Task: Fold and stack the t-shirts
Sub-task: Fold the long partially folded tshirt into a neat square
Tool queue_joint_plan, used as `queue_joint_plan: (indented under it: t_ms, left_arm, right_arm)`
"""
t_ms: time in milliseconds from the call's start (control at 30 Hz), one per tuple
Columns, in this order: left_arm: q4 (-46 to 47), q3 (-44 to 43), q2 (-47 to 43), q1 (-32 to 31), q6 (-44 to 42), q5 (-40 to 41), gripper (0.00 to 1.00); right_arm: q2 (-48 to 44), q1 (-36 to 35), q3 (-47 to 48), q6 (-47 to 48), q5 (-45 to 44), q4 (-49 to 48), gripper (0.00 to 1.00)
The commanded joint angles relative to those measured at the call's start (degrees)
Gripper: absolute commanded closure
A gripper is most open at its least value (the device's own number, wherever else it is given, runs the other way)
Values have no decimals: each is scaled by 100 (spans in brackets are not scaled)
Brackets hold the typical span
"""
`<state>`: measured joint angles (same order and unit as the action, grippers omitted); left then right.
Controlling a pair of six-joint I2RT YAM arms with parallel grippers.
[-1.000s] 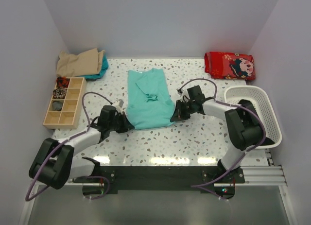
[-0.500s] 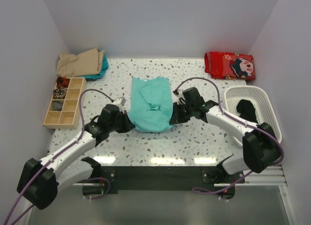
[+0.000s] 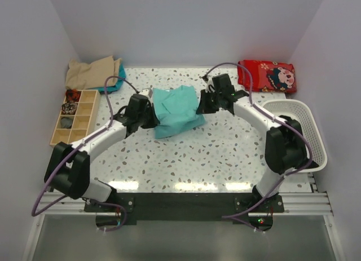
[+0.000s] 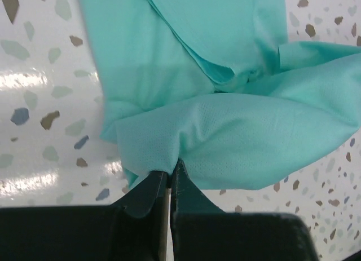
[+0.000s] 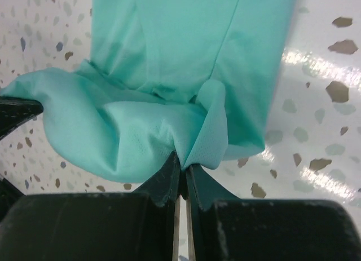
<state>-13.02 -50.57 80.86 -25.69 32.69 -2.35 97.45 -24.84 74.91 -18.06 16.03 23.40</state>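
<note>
Pinching the teal t-shirt (image 3: pixel 176 110), left pincer (image 4: pixel 169 179) and right pincer (image 5: pixel 181 169) pressed on fabric, lower layer mostly uncovered.

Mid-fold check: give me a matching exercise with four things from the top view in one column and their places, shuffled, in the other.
Things:
1. teal tee
2. tan shirt
3. red cloth
4. basket

Places:
A. far right corner
B. right edge, nearer than the red cloth
C. far left corner
D. centre, partly folded

Pairs: 1-D, 2-C, 3-A, 4-B
</note>
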Motion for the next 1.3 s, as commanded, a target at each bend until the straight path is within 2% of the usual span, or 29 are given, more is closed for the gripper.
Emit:
queue_joint_plan:
  t_ms: [0,267,367,567,700,767,833,867,900,933,967,1000,1033,1100,1133,1167,1233,1267]
  left_arm:
    - [519,-699,551,442,-376,-11,100]
    - [659,-2044,1757,890,-728,-353,100]
    - [756,-2431,2152,1066,-737,-529,100]
    - [950,-3292,3075,1558,-694,-1064,100]
    - [941,-4117,3934,1787,-737,-1250,100]
    - [1046,-4566,4217,1883,-720,-1407,100]
    - [1214,-5012,4648,1927,-702,-1549,100]
    - [1579,-5146,4789,1936,-702,-1636,100]
    - [1705,-5261,5068,1936,-702,-1698,100]
    - [1854,-5444,5202,1936,-711,-1733,100]
    - [2290,-5455,5299,1936,-641,-1803,95]
    - [2556,-5429,5439,1954,-571,-1874,80]
    - [2819,-5342,5501,1989,-527,-1927,52]
    - [3313,-5262,5615,2033,-430,-1901,47]
    - [3427,-5149,5590,2085,-404,-1875,29]
    - [3733,-5017,5407,2095,-395,-1622,20]
    - [3946,-4701,5178,2121,-456,-1471,1]
    - [3904,-4673,4977,2121,-613,-1331,0]
  right_arm:
    - [764,295,882,110,417,7,94]
    - [2111,568,2526,101,875,182,95]
    - [2567,690,3220,93,972,297,92]
    - [3813,928,4820,-56,1297,482,89]
    - [4799,1095,6348,-223,1508,456,84]
    - [5316,1174,6893,-468,1639,211,83]
    - [5556,1218,6984,-653,1657,-483,79]
    - [5687,1236,7054,-828,1562,-729,77]
    - [5915,1245,7081,-874,1474,-1219,65]
    - [6065,1236,7116,-926,1369,-1476,62]
    - [6232,1236,7273,-1049,1193,-1687,61]
    - [6469,1245,7292,-1076,1131,-2211,57]
    - [6514,1245,7213,-1111,1034,-2582,31]
    - [6585,1245,7081,-1129,955,-3215,24]
    - [6533,1253,7072,-1112,937,-3323,20]
    - [6454,1245,6968,-964,902,-3420,19]
    - [6148,1262,6791,-787,761,-3570,17]
    - [6067,1271,6712,-621,770,-3553,16]
